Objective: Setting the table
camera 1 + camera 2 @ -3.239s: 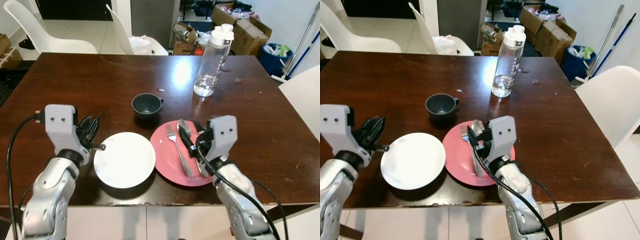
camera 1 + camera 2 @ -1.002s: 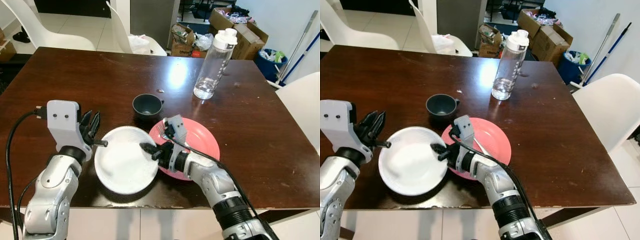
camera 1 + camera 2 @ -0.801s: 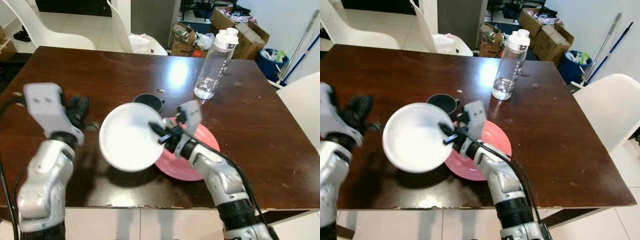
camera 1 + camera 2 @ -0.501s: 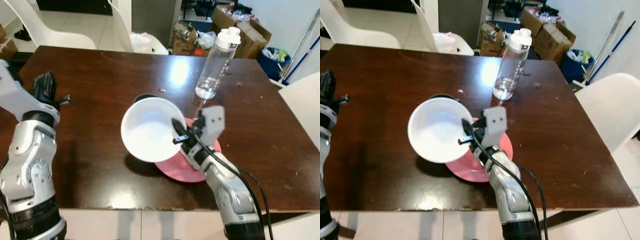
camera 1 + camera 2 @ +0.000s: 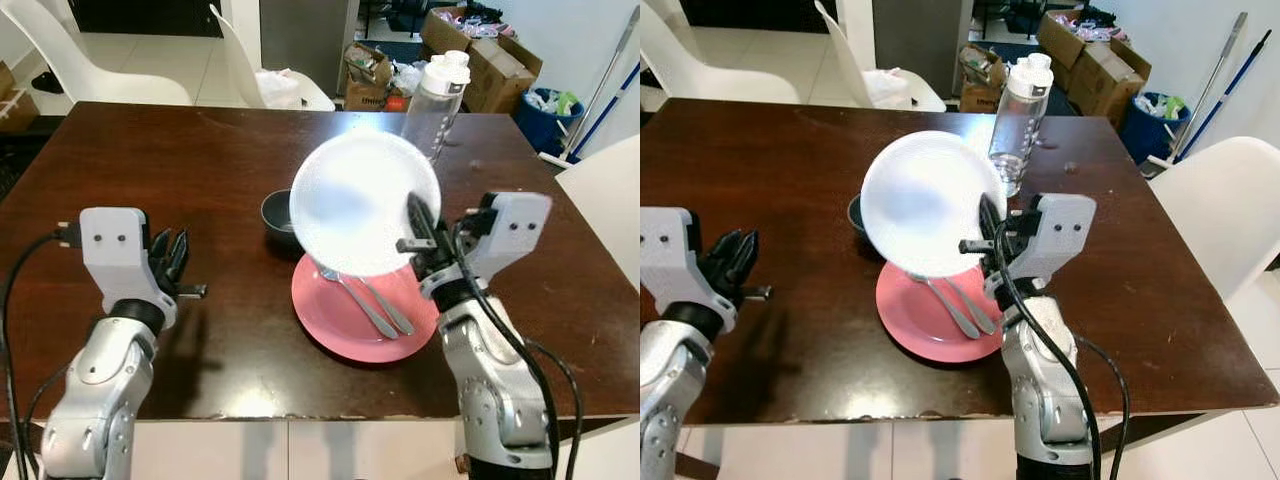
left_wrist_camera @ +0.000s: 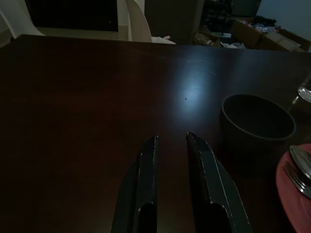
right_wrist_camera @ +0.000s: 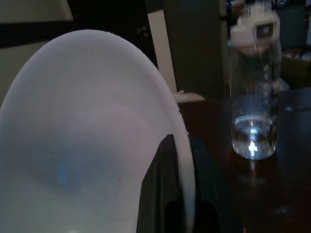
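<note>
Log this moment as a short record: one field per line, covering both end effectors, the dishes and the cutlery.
right end effector: shut on the rim of the white plate, raised above the table
white plate: tilted nearly upright in the air, above the pink plate
left end effector: fingers slightly apart, holding nothing, just above the table
pink plate: flat on the table
fork: lying on the pink plate
spoon: lying on the pink plate beside the fork
dark cup: upright on the table, beyond the pink plate
water bottle: upright, nearly empty
</note>
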